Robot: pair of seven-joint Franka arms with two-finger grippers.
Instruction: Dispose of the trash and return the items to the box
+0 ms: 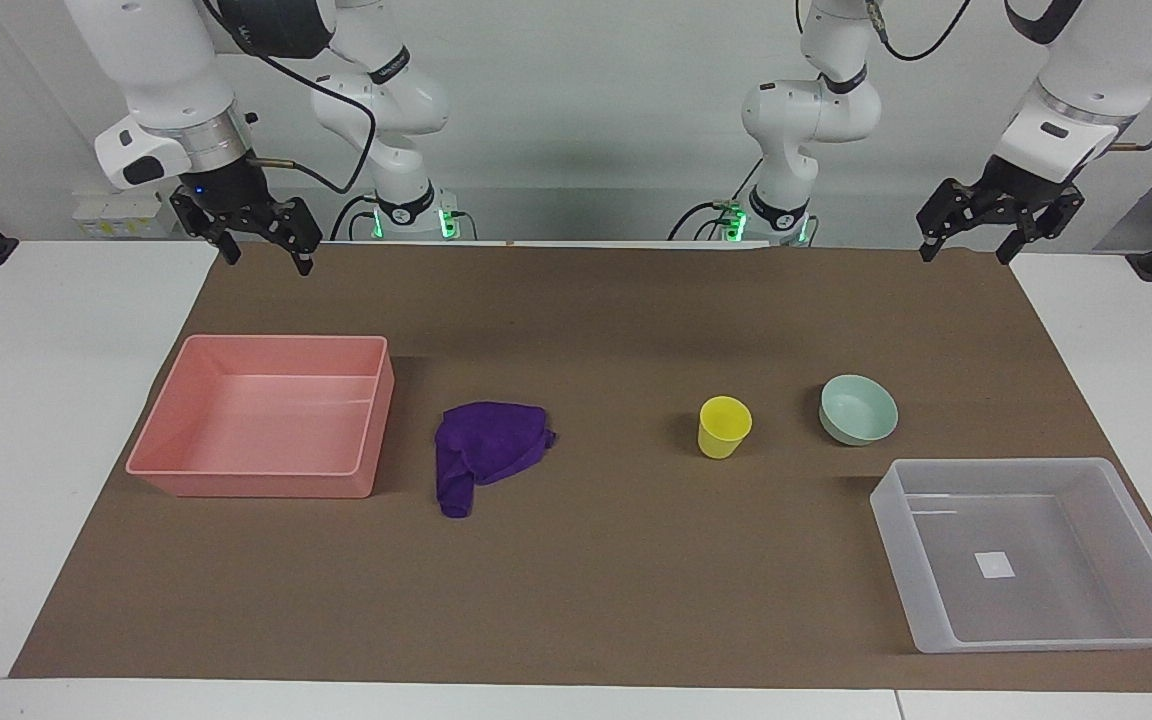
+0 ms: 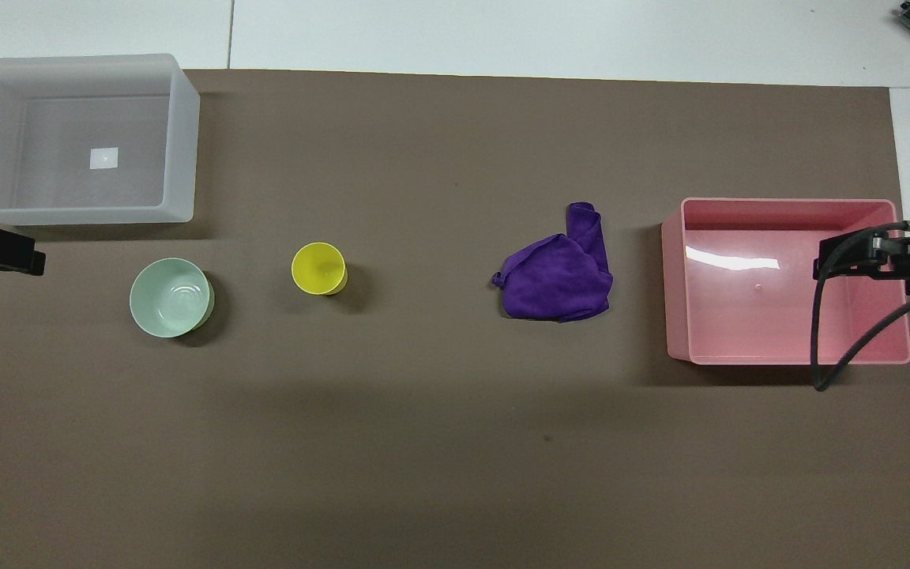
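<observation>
Scene at the start of the work, read from the overhead view as a clock face centred on the mat [image 2: 439, 442].

Mat: brown, covering most of the table [image 1: 36, 450]; everything stands on it.

Pink tray [image 1: 258, 482]: at 3 o'clock, toward my right arm's end, bare inside. I judge it the place for trash.

Box [image 1: 1046, 640]: translucent, at 10 o'clock, toward my left arm's end, with only a white square on its bottom.

Cloth [image 1: 486, 450]: purple, crumpled, between centre and 3 o'clock, near the pink tray but apart from it.

Bowl [image 1: 858, 408]: mint, at 9 o'clock, upright, nearer to me than the box.

Cup [image 1: 724, 427]: yellow, upright, between bowl and cloth.

My right pincer [image 1: 262, 245]: raised over the pink tray, fingers spread, grasping nothing. My left pincer [image 1: 968, 240]: likewise raised, spread, released. Both arms wait.

Risks, as I judge them: the cloth is limp, so a shallow pinch may catch one fold and let the rest drag or slip out short of the tray. The cup is light and could tip if a finger strikes its rim. The bowl's sloping wall may slide from my grip.
</observation>
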